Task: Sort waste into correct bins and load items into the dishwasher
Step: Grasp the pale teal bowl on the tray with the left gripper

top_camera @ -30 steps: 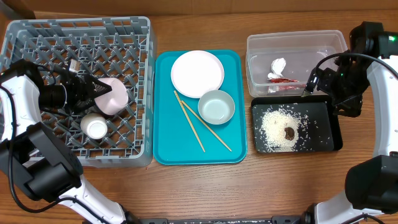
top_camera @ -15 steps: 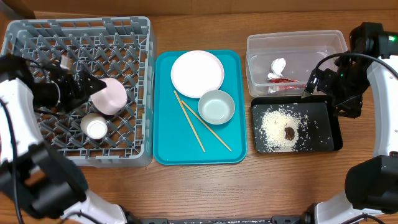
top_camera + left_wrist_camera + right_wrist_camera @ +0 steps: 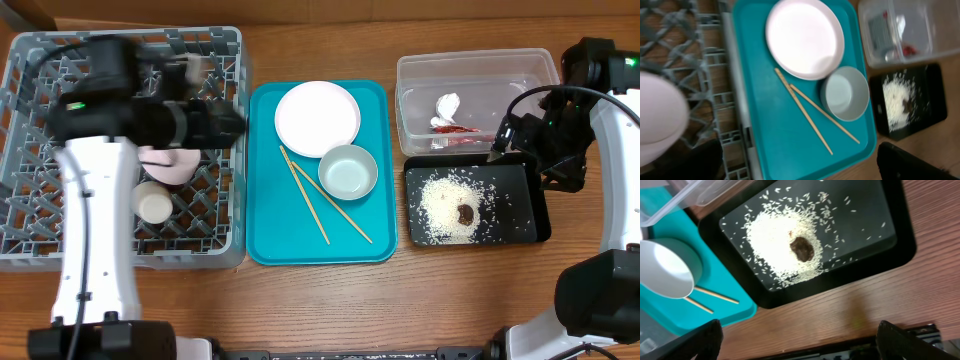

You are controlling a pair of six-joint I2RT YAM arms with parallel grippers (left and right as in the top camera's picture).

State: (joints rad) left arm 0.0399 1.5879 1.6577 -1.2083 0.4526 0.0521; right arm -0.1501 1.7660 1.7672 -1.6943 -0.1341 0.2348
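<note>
L and R jaws wide, empty; chopsticks (image 3: 803, 111) look light, thin, prob. roll, pinch mid-length; bowl (image 3: 845, 93) stiff, grab rim.

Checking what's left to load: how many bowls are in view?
2. The grey-green bowl sits on the teal tray beside the plate; the pinkish-white bowl is in the grey rack, partly hidden.
</note>
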